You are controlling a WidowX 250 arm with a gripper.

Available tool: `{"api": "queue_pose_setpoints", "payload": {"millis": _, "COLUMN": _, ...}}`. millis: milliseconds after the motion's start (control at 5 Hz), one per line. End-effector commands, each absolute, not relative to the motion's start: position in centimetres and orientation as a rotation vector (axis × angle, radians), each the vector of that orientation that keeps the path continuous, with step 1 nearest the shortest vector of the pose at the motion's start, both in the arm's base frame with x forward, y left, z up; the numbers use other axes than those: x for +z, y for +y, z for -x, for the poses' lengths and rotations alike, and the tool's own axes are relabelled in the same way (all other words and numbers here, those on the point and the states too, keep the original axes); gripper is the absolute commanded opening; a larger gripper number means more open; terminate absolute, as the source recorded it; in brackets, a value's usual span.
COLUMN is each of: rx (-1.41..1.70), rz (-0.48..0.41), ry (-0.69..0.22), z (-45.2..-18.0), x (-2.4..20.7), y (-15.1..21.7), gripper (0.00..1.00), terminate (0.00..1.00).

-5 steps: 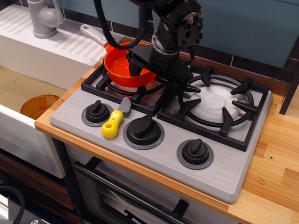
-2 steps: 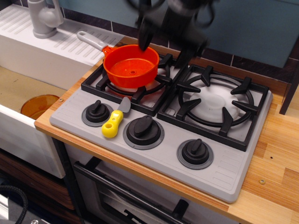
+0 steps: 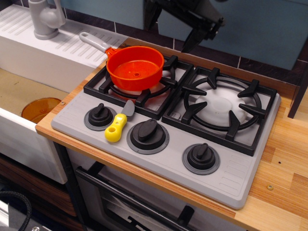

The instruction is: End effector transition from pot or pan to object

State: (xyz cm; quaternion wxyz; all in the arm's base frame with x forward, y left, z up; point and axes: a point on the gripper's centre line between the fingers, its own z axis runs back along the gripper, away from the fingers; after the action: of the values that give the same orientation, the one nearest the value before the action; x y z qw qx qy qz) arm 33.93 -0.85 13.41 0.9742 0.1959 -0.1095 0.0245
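Hovering hand (image 3: pixel 174 33) open above back of stove, utensil (image 3: pixel 118 125) unobstructed.

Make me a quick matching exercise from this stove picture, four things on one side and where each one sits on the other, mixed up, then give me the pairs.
Things:
1. orange saucepan
2. yellow-handled utensil
3. amber dish
4. gripper

Places:
A. down in the sink
B. in the air above the back of the stove
C. on the left burner grate
D. on the grey panel between two knobs

Pairs: 1-C, 2-D, 3-A, 4-B
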Motion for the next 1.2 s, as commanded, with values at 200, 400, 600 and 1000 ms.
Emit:
{"api": "queue_pose_setpoints", "payload": {"millis": 200, "rx": 0.098, "rz": -0.338, "ry": -0.206, "z": -27.0, "x": 12.0, "y": 1.5, "gripper": 1.00, "terminate": 0.00}}
{"api": "queue_pose_setpoints", "payload": {"millis": 400, "rx": 0.120, "rz": -0.310, "ry": -0.192, "z": -26.5, "x": 11.4, "y": 1.0, "gripper": 1.00, "terminate": 0.00}}
{"api": "queue_pose_setpoints", "payload": {"millis": 600, "rx": 0.119, "rz": -0.299, "ry": -0.187, "z": -26.2, "x": 10.6, "y": 1.1, "gripper": 1.00, "terminate": 0.00}}
{"api": "queue_pose_setpoints", "payload": {"millis": 1000, "rx": 0.067, "rz": -0.301, "ry": -0.229, "z": -24.7, "x": 7.6, "y": 2.5, "gripper": 1.00, "terminate": 0.00}}
